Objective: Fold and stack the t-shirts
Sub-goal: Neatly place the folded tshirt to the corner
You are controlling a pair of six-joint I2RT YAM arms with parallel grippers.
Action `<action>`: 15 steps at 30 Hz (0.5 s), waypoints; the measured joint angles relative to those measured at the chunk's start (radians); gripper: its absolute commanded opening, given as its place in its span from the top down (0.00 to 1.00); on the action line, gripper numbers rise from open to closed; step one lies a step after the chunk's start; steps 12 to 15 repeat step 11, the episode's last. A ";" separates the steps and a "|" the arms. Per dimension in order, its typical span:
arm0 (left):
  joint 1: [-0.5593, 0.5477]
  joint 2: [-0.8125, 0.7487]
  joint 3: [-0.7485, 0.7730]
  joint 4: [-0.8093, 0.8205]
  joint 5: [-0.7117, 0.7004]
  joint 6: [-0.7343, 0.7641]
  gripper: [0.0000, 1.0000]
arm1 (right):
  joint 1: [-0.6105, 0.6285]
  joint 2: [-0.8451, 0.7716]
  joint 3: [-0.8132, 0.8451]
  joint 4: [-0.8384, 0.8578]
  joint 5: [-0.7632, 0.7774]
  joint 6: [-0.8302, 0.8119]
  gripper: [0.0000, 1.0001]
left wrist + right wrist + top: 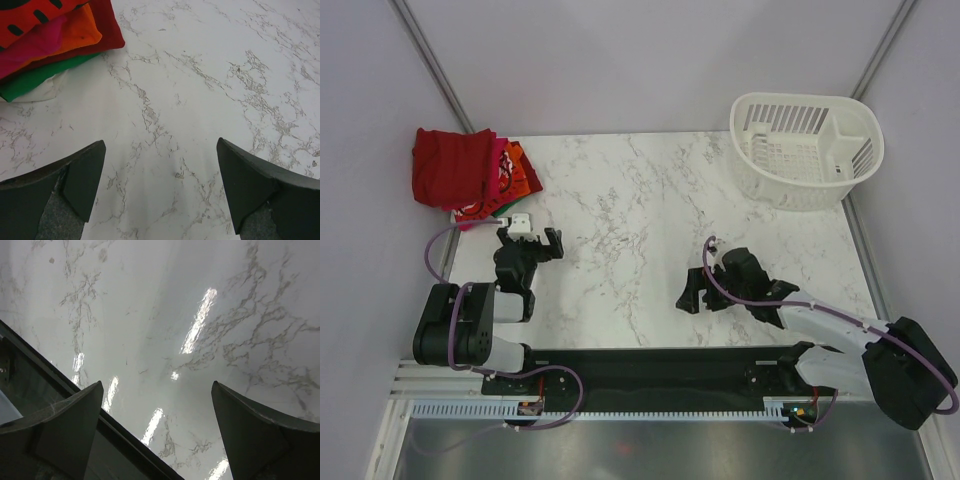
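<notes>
My left gripper [160, 190] is spread wide with nothing in it, over bare marble table [640, 220]. My right gripper [157, 430] is the same, wide and empty, near the front table edge. The t-shirts [465, 175] are stacked at the far-left corner, just beyond the left gripper. Dark red is on top, with pink, orange and green edges showing below. White basket [807, 148] sits at the far-right corner, well apart.

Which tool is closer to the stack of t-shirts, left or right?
Left. The left tool is just in front of the stack of t-shirts at the far-left corner; the right tool is much farther off, to its right.
</notes>
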 measured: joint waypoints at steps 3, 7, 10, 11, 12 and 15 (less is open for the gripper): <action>0.000 0.000 0.000 0.000 0.000 0.000 0.00 | 0.000 -0.017 0.091 -0.085 0.074 -0.033 0.02; 0.000 0.000 0.000 0.000 0.000 0.000 0.00 | 0.000 0.032 0.286 -0.143 0.183 -0.081 0.02; 0.000 0.000 0.000 0.000 0.000 0.000 0.00 | 0.000 0.111 0.418 -0.145 0.251 -0.097 0.02; 0.000 0.000 0.000 0.000 0.000 0.000 0.00 | 0.000 0.135 0.447 -0.139 0.269 -0.098 0.02; 0.000 0.000 0.000 0.000 0.000 0.000 0.00 | 0.000 0.135 0.447 -0.139 0.269 -0.098 0.02; 0.000 0.000 0.000 0.000 0.000 0.000 0.00 | 0.000 0.135 0.447 -0.139 0.269 -0.098 0.02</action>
